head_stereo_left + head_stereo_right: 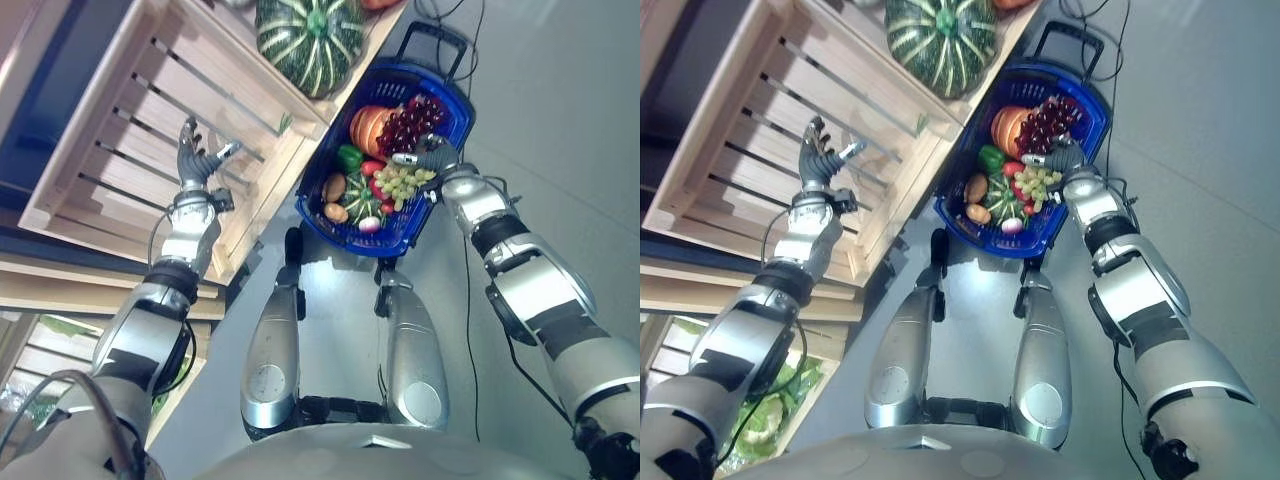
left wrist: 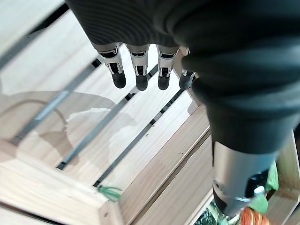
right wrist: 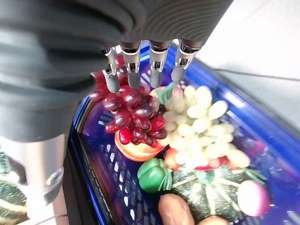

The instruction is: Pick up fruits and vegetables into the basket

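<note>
The blue plastic basket (image 1: 452, 128) sits on the grey floor (image 1: 560, 90) in the upper middle of the head views, just right of a slatted wooden crate (image 1: 130, 130). It is already loaded: a bunch of red grapes (image 3: 133, 115) lies over an orange squash slice (image 1: 367, 127), with green grapes (image 3: 199, 117) beside them, a green bell pepper (image 3: 153, 174) lower down, a small striped green squash (image 3: 220, 194), a brown potato (image 3: 174, 210) and a pink-white radish (image 3: 253, 197) near the lower rim.

The right hand (image 1: 425, 158) hangs over the basket's right side, above the grapes — its fingers (image 3: 157, 70) are straight and spread a little, with nothing between them.

The left hand (image 1: 195, 160) is raised over the crate in the upper left of the frame, fingers (image 2: 140, 72) relaxed and apart, holding nothing; bare slats show past them.

A large striped green pumpkin (image 1: 310, 40) rests on the wooden shelf at the top centre of the frame, just beyond the crate's wall and above the basket's left corner. The basket's black handle (image 1: 440, 40) stands at its far end.
</note>
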You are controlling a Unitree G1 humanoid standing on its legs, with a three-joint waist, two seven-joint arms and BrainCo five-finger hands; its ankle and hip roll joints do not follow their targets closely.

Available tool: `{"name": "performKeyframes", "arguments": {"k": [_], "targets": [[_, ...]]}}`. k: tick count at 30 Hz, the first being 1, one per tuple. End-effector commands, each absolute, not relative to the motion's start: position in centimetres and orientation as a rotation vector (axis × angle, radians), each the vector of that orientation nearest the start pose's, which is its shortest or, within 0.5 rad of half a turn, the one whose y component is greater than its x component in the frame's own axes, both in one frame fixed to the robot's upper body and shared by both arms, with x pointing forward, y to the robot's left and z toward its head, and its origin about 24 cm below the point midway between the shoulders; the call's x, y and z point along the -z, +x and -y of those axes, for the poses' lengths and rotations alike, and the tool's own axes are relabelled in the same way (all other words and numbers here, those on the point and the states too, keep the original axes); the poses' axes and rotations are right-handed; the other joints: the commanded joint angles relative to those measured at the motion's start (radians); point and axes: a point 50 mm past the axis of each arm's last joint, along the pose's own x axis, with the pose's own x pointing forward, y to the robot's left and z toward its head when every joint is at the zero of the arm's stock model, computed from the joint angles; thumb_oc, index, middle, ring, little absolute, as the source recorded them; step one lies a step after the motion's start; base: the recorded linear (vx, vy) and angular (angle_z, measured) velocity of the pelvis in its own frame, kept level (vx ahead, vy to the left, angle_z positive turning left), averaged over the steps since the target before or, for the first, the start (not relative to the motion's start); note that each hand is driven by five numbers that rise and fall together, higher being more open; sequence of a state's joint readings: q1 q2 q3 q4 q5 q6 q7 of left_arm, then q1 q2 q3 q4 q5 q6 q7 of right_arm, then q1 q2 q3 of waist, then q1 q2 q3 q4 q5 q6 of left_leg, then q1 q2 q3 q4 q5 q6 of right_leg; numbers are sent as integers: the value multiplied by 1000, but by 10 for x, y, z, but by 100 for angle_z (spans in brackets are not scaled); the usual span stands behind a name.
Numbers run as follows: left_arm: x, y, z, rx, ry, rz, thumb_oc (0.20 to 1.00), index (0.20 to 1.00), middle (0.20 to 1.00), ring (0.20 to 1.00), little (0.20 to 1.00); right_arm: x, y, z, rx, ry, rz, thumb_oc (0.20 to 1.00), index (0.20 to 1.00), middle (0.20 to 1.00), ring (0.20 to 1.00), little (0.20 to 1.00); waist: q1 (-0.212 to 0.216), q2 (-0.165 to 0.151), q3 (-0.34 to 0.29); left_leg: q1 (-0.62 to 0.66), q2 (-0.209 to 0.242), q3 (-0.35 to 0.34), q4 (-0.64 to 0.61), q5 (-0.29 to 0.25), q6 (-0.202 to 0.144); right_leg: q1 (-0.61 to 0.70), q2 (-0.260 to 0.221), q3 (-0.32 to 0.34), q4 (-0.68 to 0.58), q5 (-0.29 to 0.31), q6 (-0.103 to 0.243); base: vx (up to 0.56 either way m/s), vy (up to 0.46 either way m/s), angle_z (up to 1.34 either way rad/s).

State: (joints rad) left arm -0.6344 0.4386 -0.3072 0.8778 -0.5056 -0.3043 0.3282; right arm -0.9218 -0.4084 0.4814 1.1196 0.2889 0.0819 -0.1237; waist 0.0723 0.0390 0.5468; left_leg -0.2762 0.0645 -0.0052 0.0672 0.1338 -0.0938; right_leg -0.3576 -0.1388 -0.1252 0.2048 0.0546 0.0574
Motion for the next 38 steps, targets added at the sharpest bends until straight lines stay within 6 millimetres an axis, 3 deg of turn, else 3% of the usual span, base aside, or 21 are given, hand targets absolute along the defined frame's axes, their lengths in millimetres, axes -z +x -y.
{"name": "performKeyframes", "arguments": {"k": [1,6,12,17,22,24,27,33,38], "targets": [[-40,342,-228,-279,147,-62,1000,1000,1000,1000,1000,-59,378,207,40,-489,-307,1000,1000,1000,1000,1000,-11,-6,-117,22,-88,-5,-7,-82,41,106,22,-62,-70,-53,23,117,-9,-4],[4,313,-227,-212,218,-222,1000,1000,1000,1000,1000,-19,351,211,30,-433,-390,1000,1000,1000,1000,1000,-16,-19,-195,115,-76,-6,-55,-90,38,218,26,-66,-137,-48,26,129,-25,5],[75,244,-232,-66,303,-530,1000,1000,1000,1000,1000,43,288,218,-3,-351,-502,1000,1000,1000,1000,1000,-20,-28,-329,237,-58,13,-103,-108,43,342,23,-71,-200,-39,40,170,-37,5],[112,193,-242,-7,325,-760,1000,1000,1000,1000,1000,72,250,220,0,-338,-572,1000,1000,1000,1000,1000,-30,-33,-400,295,-49,33,-118,-125,48,395,20,-67,-227,-42,46,103,-36,-9],[134,149,-249,16,311,-923,1000,1000,1000,1000,1000,99,214,234,70,-348,-708,1000,1000,1000,1000,1000,-55,-31,-432,332,-36,53,-124,-146,54,421,29,-37,-230,-58,45,63,-23,-9],[137,143,-248,33,307,-946,1000,1000,1000,1000,1000,108,202,240,79,-348,-763,1000,1000,1000,1000,1000,-59,-30,-435,340,-33,55,-126,-150,54,428,31,-33,-233,-60,45,43,-13,-5],[141,134,-245,46,286,-968,1000,1000,1000,1000,1000,129,168,247,89,-305,-934,1000,1000,1000,1000,1000,-64,-29,-441,360,-28,61,-133,-158,54,447,31,-28,-246,-62,47,64,-19,-6],[146,125,-242,62,271,-1018,1000,1000,1000,1000,1000,151,120,251,76,-256,-1183,1000,1000,1000,1000,1000,-69,-30,-444,369,-14,70,-141,-160,47,455,32,-30,-260,-59,48,26,-25,-6],[150,118,-239,65,247,-1062,1000,1000,1000,1000,1000,157,99,250,38,-273,-1289,1000,1000,1000,1000,1000,-73,-29,-444,374,-11,66,-141,-162,46,457,34,-27,-257,-64,45,9,-2,-4]]}}
